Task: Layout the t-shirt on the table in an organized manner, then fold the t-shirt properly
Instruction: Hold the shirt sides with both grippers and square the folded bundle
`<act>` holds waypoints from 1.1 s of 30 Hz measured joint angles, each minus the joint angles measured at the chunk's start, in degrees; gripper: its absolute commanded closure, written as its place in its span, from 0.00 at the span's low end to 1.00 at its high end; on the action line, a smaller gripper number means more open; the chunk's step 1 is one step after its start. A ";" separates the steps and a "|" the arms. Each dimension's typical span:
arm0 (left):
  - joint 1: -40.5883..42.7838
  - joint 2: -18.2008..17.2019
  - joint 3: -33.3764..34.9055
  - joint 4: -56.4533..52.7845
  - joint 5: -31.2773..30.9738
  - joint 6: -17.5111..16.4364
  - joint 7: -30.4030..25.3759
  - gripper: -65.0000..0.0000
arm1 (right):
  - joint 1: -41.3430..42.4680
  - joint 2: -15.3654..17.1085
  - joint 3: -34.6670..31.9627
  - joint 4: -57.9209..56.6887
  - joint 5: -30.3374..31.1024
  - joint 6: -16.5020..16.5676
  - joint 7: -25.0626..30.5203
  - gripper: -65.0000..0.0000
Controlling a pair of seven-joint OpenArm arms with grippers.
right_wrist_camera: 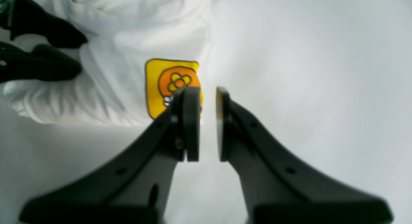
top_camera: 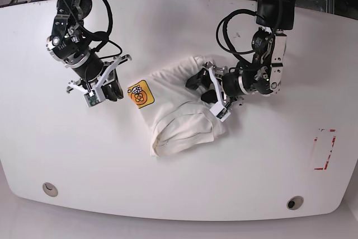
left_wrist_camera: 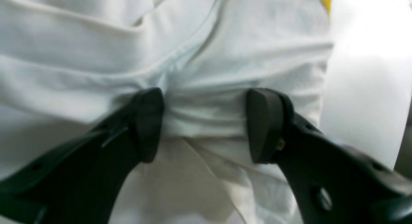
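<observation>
White cotton bunched mid-table (top_camera: 184,20): the t-shirt (top_camera: 179,113) sits between both arms, left gripper (left_wrist_camera: 206,124) part open over it, right gripper (right_wrist_camera: 207,124) nearly closed, empty, beside the patch (right_wrist_camera: 162,85).

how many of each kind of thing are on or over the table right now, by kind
t-shirt: 1
yellow patch on it: 1
grippers: 2, left gripper and right gripper
grommet holes in the table: 2, and
red tape marks: 1 group
total: 7
</observation>
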 measured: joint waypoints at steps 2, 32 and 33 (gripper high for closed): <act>0.37 -1.11 -0.17 3.50 -0.63 0.22 3.06 0.41 | -0.07 -0.04 -0.09 1.44 -0.20 -0.07 -0.17 0.88; -9.14 -0.96 -0.76 -2.38 4.87 8.39 -9.44 0.41 | 22.40 -4.57 -14.53 -22.56 -0.55 0.04 1.01 0.88; -9.55 -0.66 -0.87 -3.52 4.87 8.37 -10.71 0.41 | 23.47 -4.52 -14.60 -24.22 -0.94 -0.26 1.73 0.88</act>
